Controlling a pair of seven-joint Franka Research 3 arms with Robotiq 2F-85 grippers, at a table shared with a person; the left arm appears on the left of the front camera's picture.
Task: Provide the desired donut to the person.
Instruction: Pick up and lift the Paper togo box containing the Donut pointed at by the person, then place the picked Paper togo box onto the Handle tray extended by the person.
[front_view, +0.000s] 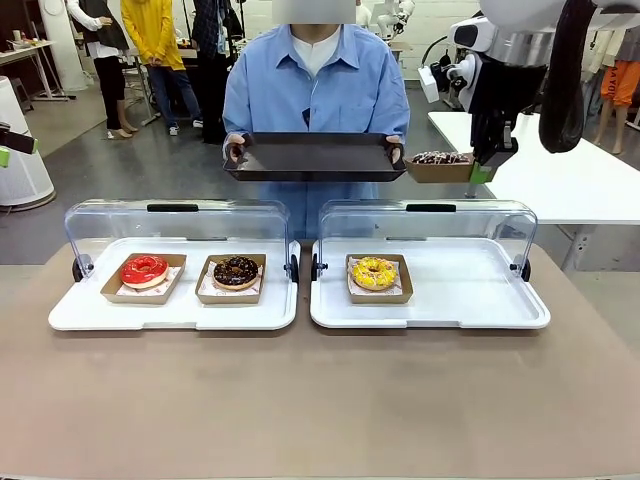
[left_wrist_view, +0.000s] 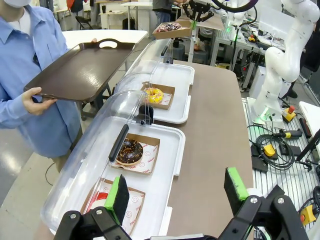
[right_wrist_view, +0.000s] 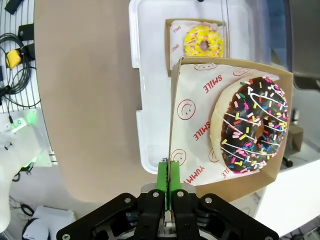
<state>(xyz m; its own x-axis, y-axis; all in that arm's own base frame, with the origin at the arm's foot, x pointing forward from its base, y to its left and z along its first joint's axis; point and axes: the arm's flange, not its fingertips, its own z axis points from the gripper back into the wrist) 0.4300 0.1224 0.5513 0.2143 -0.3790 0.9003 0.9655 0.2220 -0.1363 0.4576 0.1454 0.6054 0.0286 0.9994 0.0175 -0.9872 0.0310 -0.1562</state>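
Note:
The person (front_view: 315, 80) in a light blue shirt stands at the far side and holds out a dark serving tray (front_view: 315, 157) with both hands. My right gripper (front_view: 483, 170) is shut on the edge of a cardboard box (right_wrist_view: 200, 130). In that box lies a chocolate donut with coloured sprinkles (right_wrist_view: 255, 125). The box hangs in the air just right of the serving tray's right end (front_view: 440, 165). My left gripper (left_wrist_view: 177, 189) stands open with nothing in it, above the table's left end near the red donut's box.
Two white display trays (front_view: 170, 312) (front_view: 470, 300) with raised clear lids sit side by side. They hold a red donut (front_view: 144, 270), a chocolate donut (front_view: 236, 271) and a yellow donut (front_view: 374, 273). A white table (front_view: 570, 185) stands back right. The brown tabletop in front is bare.

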